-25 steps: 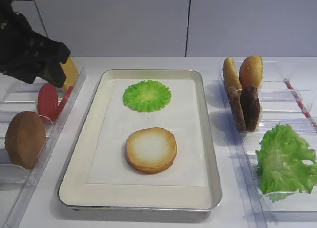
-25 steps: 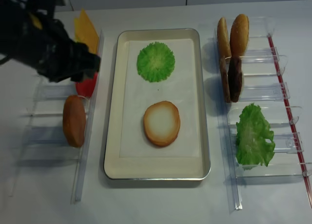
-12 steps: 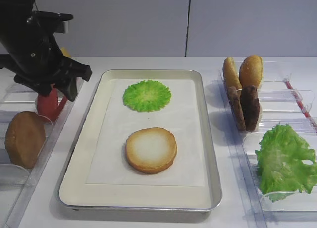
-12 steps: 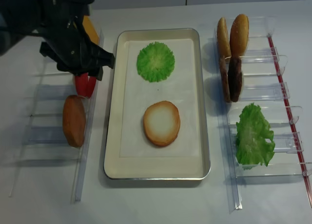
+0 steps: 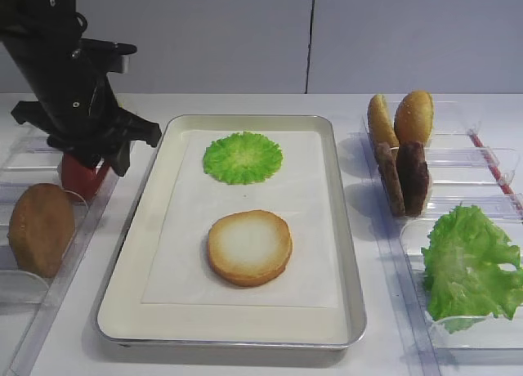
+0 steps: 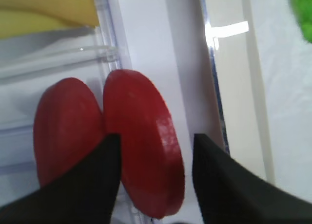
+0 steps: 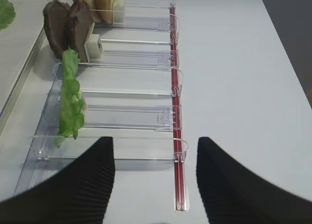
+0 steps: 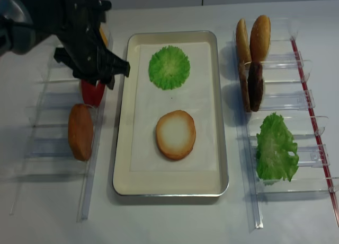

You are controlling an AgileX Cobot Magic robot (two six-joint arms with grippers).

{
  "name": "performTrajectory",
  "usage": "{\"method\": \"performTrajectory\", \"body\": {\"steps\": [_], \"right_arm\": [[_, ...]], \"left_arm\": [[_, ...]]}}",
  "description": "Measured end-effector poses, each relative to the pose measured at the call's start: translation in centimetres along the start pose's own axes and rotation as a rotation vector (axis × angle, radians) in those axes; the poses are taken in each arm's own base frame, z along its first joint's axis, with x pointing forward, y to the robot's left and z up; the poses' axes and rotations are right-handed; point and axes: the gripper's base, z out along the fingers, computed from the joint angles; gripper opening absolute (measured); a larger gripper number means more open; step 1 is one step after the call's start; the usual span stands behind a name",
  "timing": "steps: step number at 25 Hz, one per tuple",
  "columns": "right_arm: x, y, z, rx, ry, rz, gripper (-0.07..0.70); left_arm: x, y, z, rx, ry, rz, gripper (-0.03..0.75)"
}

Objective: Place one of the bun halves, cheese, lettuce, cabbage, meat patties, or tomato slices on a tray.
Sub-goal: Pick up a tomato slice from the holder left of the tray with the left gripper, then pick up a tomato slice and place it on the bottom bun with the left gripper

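Left hand (image 6: 155, 177) straddled near tomato slice (image 6: 141, 141), jaws apart, contact unclear. Two tomato slices stood on edge in clear left rack (image 5: 106, 188), smooth red discs, faces toward tray (image 5: 155, 188). Right hand (image 7: 155, 177) wide, holding nothing.
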Motion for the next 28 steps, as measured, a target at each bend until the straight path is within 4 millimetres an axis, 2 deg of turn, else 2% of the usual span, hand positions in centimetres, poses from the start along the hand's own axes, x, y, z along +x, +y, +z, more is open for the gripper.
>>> {"method": "performTrajectory", "body": {"steps": [7,12,19,25,28], "right_arm": [[0.0,0.0,0.0,0.0,0.0,0.0,0.393],[0.0,0.0,0.0,0.0,0.0,0.002,0.393],[0.0,0.0,0.0,0.0,0.0,0.002,0.393],[0.0,0.0,0.0,0.0,0.0,0.002,0.393],[0.0,0.0,0.0,0.0,0.002,0.002,0.393]], "left_arm": [[0.0,0.3,0.1,-0.039,0.016,0.026,0.057],[-0.5,0.6,-1.6,-0.061,0.052,0.034,0.048],[-1.3,0.0,-5.5,0.016,0.058,0.058,0.048],[-0.5,-0.6,-10.1,0.123,-0.044,0.065,0.048],[0.5,-1.3,-12.5,0.242,-0.091,0.061,0.048]]}}
